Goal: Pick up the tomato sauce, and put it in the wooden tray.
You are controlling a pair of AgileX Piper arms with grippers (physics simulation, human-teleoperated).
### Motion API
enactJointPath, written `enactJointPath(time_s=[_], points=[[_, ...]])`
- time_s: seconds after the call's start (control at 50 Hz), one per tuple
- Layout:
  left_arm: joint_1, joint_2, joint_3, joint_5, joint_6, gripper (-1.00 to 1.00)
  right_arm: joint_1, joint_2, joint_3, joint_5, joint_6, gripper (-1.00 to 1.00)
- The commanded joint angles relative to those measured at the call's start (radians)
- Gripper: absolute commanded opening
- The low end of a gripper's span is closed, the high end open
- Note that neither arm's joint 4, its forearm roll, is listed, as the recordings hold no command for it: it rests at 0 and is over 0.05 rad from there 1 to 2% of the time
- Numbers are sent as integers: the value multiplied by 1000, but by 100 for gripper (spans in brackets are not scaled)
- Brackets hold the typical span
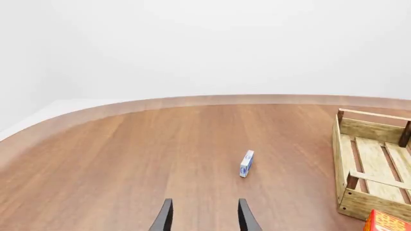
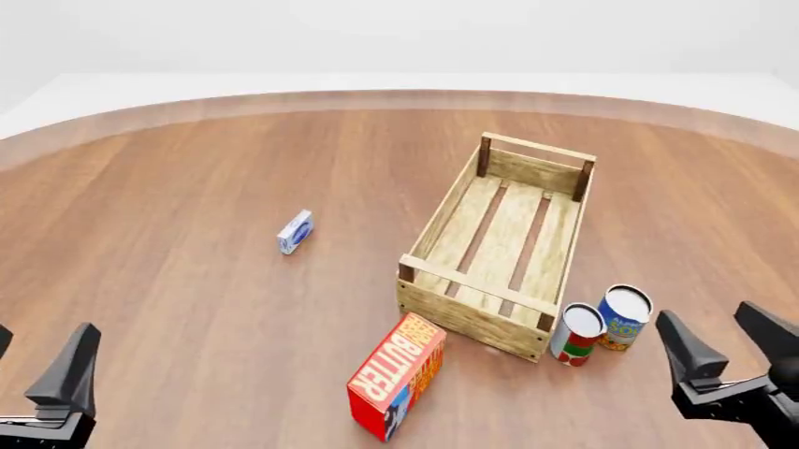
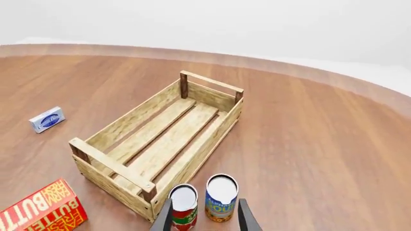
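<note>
Front view shows both arms low at the near edge of the table, the left well away from everything on it, the right close to the two cans. The right gripper [image 2: 736, 341] sits at the near right corner with its two dark fingers spread wide and nothing between them, angled forward and slightly inward. The left gripper [image 2: 44, 360] is at the near left corner; only one finger is fully in frame there, but the left wrist view shows both fingertips [image 1: 165, 216] parted with bare table [image 2: 187, 281] between them, so it too is wide and holds nothing.

The tomato sauce [image 2: 577, 333] stands upright on the table just beside the near right corner of the wooden tray [image 2: 431, 224], outside it, and right next to a blue and yellow can [image 2: 624, 317]. Both cans lie a little ahead and to the left of the right gripper; in the right wrist view they stand just in front of its fingertips.

A red butter box [image 2: 397, 376] lies tilted near the tray's near end, and a small blue and white box [image 2: 295, 231] rests well to the tray's left
</note>
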Motion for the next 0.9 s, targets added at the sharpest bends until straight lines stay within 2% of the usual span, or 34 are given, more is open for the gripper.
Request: enactJointPath(time_s=[0.02,0.36,0.7,0.9], points=[[0,0,0,0,0,100,6,49,-18,2,3,100],[0,0,0,0,0,100,23,102,-49,24,-1,100],[0,0,0,0,0,100,54,218,-55,-11,0,100],[0,0,0,0,0,100,78,331,-61,-70,0,100]])
